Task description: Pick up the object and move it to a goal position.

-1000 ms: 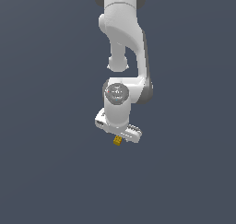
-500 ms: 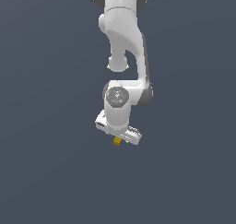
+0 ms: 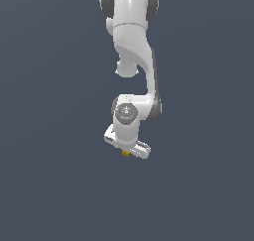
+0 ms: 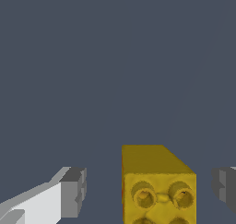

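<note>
The object is a tiny yellow-orange block point(image 3: 126, 153) with round studs on one face, seen close up in the wrist view point(image 4: 156, 172). My white gripper point(image 3: 127, 150) hangs straight over it on the grey floor. In the wrist view the gripper point(image 4: 150, 191) is open, with one grey-tipped finger point(image 4: 73, 191) on each side of the block. A gap shows between each pad and the block, the wider gap beside the white finger. In the exterior view the hand hides most of the block.
The white arm point(image 3: 131, 46) reaches down from the top of the exterior view. A plain dark grey floor point(image 3: 54, 185) lies all around. No other objects or goal marker show.
The gripper has come down lower over the block, which has stayed in the same place.
</note>
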